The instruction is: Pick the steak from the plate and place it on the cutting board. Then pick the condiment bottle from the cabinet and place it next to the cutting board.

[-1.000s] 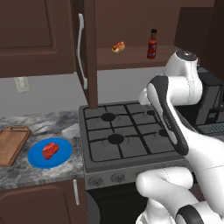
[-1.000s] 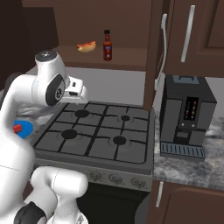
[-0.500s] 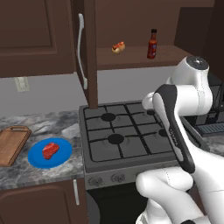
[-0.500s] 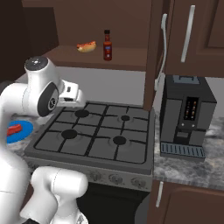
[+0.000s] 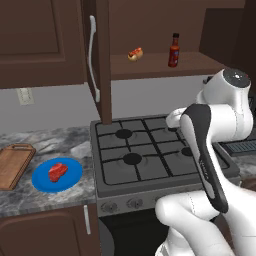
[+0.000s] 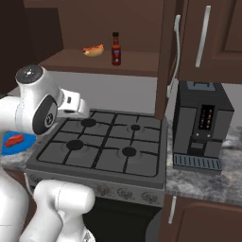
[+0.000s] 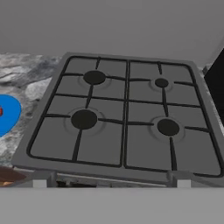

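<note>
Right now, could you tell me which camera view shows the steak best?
The left base view: the whole steak lies unobstructed on the blue plate. In the right base view it sits at the left edge beside the arm. The hand view catches just a red sliver at its left edge.

A rendered home kitchen. A four-burner gas stove (image 5: 150, 155) sits in a marble counter (image 5: 45, 145). Dark wooden cabinets (image 5: 40, 40) hang above, beside a coffee machine (image 6: 201, 125).
</note>
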Motion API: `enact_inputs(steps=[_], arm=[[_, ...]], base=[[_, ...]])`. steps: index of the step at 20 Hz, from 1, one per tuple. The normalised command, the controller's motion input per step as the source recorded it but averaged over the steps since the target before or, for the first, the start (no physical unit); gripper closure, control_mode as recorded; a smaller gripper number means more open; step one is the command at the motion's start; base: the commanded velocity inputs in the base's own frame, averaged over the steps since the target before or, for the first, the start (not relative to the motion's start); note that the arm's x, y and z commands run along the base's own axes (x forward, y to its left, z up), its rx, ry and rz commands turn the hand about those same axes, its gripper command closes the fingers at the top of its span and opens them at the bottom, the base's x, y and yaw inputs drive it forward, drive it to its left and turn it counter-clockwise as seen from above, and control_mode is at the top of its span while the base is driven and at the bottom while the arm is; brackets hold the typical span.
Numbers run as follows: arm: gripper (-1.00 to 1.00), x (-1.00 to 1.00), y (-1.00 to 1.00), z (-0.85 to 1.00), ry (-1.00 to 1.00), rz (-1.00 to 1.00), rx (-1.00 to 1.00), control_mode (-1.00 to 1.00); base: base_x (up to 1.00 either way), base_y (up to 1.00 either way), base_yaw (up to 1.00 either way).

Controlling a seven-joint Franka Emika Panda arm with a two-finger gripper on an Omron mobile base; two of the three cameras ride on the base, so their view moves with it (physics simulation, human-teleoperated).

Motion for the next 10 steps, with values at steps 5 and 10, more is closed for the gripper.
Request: enact_inputs(steps=[5,10], arm=[[-1.0,-0.22,-0.02,0.14,-0.05,0.02,0.0,-1.0],[-1.0,-0.26,-0.02,0.15,-0.07,0.02,0.0,-1.0]], base=[[0.0,0.0,0.0],[0.0,0.0,0.0]])
